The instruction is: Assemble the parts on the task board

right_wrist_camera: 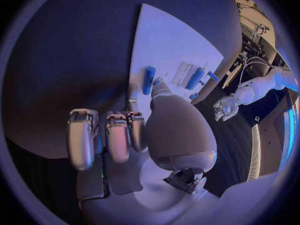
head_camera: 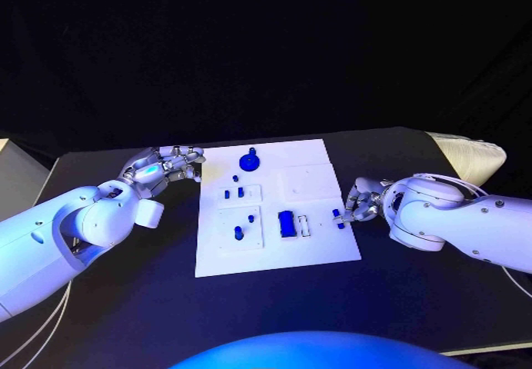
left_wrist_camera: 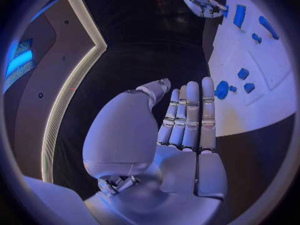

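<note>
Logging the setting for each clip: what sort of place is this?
Probably a robot test bench or lab: a black table against dark backdrop, a white task board with small blue parts, two robot hands beside it.

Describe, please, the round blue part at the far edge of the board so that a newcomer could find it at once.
Find the white board in the middle of the black table. Look along its far edge, near the left hand. The round part is a wide disc with a stub; its neighbours are smaller pegs or long bars.

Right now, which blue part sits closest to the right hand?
The small blue part at the board's right edge, at the right hand's fingertips. The rest lie further toward the board's middle or left.
</note>
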Motion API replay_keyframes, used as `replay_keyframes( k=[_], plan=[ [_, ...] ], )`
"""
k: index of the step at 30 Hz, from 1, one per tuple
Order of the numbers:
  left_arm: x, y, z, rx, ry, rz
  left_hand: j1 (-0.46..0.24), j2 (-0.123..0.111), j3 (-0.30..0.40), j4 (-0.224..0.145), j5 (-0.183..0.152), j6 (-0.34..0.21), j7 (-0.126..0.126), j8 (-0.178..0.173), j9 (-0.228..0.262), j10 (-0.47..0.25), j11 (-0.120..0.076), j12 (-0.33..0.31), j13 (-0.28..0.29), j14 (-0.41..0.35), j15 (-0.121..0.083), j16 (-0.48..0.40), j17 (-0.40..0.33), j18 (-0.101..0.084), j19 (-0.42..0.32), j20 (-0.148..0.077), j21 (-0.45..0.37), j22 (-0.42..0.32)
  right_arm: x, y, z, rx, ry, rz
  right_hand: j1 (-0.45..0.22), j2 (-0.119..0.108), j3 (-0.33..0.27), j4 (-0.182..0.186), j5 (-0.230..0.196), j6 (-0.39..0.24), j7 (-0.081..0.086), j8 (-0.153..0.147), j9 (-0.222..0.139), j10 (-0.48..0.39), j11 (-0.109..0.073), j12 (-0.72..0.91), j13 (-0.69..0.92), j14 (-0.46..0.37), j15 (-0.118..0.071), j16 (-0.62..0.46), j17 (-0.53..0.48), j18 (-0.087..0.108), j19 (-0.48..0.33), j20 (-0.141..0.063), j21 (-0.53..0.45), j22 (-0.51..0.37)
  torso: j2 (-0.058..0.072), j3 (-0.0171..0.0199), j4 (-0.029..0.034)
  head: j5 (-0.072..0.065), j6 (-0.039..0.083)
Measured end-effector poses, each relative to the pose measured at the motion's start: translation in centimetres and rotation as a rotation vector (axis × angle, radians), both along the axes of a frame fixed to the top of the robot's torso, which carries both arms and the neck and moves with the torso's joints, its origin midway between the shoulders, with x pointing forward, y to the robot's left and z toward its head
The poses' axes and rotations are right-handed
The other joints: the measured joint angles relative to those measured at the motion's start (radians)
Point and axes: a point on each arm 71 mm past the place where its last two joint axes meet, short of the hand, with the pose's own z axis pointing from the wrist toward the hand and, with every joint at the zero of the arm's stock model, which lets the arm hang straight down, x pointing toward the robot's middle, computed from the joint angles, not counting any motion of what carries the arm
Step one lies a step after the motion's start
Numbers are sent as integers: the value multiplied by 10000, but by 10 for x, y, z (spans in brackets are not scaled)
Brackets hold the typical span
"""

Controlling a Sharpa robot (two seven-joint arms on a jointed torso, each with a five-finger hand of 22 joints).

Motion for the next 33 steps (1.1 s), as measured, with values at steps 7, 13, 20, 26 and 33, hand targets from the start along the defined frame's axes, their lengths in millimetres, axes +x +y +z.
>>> replay_keyframes(
  k=[7,13,20,26,33],
  plan=[
    [0,0,0,5,6,-8,0,0,0,0,0,0,0,0,0,0,0,0,0,0,0,0,0,0,0,0,0,1,1,6,-5,-71,92,65,7,-6,177,-33,0,3,-1,79,140,0,0,0,0,0,0,0,-1,1,0,0,0,-1,-12,11,1,5,-42],
    [0,0,0,5,11,-14,0,0,0,-1,0,0,0,0,0,0,0,0,0,0,0,0,0,0,0,0,0,1,0,12,-7,-65,73,200,846,-66,608,-75,372,-84,-96,118,265,0,0,-39,0,0,0,0,-1,1,0,1,0,-2,-26,12,-5,11,-58],
    [0,0,0,11,17,-11,0,0,0,0,0,0,0,0,1,0,0,0,1,0,0,0,0,0,0,0,0,1,0,17,-6,27,-91,293,1978,-314,2146,-69,1669,-222,-45,-323,316,1,-69,-38,0,0,2,0,-2,1,0,-72,-1,-2,-33,0,-8,-14,-53],
    [0,1,0,14,21,-11,0,0,0,0,0,0,-1,0,1,0,0,0,1,0,0,0,0,0,0,0,0,2,0,19,-5,130,-216,320,2258,-746,3414,1034,2517,-297,-1,-396,340,6,-62,-38,0,0,3,0,-2,1,0,-71,-1,-3,-33,-5,-6,-12,-24],
    [0,1,0,27,25,0,0,0,29,28,0,0,-1,0,-12,0,0,0,1,0,0,0,0,-1,0,0,-70,-17,-5,22,-5,306,-254,372,1473,-1176,4481,857,2716,-463,-5,-186,783,6,-62,-38,0,0,3,0,-3,1,0,-71,-1,-4,-33,-7,-5,-2,-12]
  ],
)
